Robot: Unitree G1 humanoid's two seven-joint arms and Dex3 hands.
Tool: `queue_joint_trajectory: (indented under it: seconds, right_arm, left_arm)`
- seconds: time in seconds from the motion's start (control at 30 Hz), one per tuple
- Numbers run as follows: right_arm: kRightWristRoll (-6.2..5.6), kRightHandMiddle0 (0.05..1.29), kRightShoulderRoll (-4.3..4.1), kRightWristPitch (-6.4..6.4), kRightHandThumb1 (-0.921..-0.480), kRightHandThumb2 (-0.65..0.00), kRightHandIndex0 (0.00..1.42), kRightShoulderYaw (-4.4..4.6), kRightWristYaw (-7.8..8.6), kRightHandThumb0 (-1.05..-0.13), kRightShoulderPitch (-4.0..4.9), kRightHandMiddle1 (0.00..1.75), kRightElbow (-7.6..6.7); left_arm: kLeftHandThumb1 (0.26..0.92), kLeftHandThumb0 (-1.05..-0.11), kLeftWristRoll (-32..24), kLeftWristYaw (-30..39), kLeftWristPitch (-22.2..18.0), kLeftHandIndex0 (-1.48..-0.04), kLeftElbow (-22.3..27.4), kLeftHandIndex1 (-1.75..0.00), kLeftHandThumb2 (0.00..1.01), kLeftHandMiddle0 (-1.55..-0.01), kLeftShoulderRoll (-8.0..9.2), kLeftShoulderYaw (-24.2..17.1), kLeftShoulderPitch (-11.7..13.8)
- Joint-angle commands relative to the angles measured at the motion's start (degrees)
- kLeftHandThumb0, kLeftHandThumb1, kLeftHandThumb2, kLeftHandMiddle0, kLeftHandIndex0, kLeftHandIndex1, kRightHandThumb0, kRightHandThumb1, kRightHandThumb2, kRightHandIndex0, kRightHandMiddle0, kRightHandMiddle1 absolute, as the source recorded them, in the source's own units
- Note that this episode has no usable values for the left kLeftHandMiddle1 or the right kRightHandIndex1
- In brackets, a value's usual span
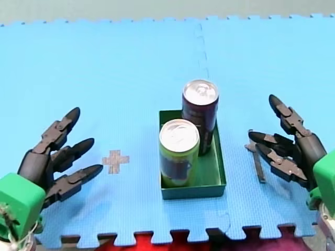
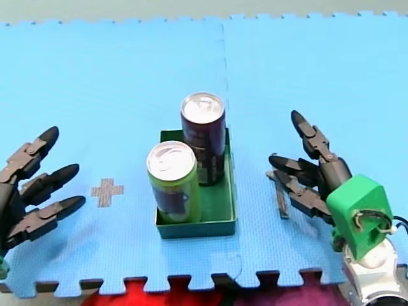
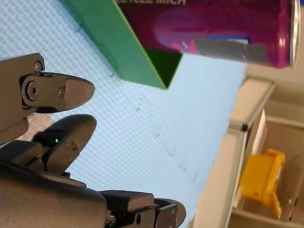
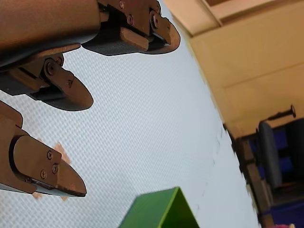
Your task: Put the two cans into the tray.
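Both cans (image 1: pixel 179 151) upright in tray (image 1: pixel 220 166)

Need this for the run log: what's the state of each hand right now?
Left hand: open, holding nothing, left of the tray.
Right hand: open, holding nothing, right of the tray.

- The mat (image 1: pixel 104 68) is blue foam, matt, with a fine pebbled grain up close.
- The green can (image 1: pixel 179 154) and the purple can (image 1: pixel 200 112) are metal, with bright brushed lids and glossy printed walls.
- The tray (image 1: pixel 193 191) is smooth and green with a dull sheen, probably plastic.
- The left hand (image 1: pixel 57 157) and right hand (image 1: pixel 285 149) have dark, hard, satin shells with small metal screws.
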State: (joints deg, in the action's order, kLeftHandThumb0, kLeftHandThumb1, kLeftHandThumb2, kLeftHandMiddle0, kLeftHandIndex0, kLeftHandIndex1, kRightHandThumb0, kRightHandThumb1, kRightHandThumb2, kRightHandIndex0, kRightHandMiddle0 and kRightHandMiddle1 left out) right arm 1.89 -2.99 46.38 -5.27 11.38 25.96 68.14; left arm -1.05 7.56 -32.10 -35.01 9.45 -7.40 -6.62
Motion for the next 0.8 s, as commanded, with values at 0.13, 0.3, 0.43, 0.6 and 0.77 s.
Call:
queue_joint_trajectory:
  seconds: [0.13,0.3,0.43,0.6,0.77]
  right_arm:
    - [-1.1,0.23,0.16,1.91,-0.921,-0.227,0.64,-0.87,-1.33,-1.033,-0.49,0.02,-0.29]
    - [1.24,0.27,-0.54,3.66,-0.921,-0.232,0.65,0.02,-5.01,-1.041,-0.14,0.03,0.25]
    - [1.0,0.3,-1.05,4.13,-0.921,-0.236,0.64,-0.18,-4.42,-1.048,0.22,0.03,0.75]
    - [-0.1,0.32,-1.19,4.18,-0.921,-0.236,0.64,-0.76,-2.59,-1.048,0.33,0.04,1.13]
    - [-3.4,0.34,-1.28,3.24,-0.921,-0.197,0.64,-2.44,3.02,-1.048,0.04,0.03,1.54]
  left_arm:
    - [0.837,-1.048,1.8,-4.3,-4.5,-0.34,-3.2,-0.02,0.02,-0.67,-0.48,-0.4,0.2]
    - [0.865,-1.048,2.8,-8.0,-8.7,-0.36,-6.0,-0.02,0.02,-0.68,-1.79,-0.4,0.4]
    - [0.896,-1.048,4.7,-9.9,-11.3,-0.37,-7.9,-0.02,0.03,-0.69,-1.24,-0.1,0.4]
    - [0.909,-1.048,3.4,-7.9,-14.3,-0.37,-11.4,-0.01,0.03,-0.7,-0.61,0.0,-0.5]
    - [0.891,-1.048,-2.1,-0.6,-16.9,-0.36,-14.2,0.0,0.01,-0.78,-0.51,-0.7,-1.2]
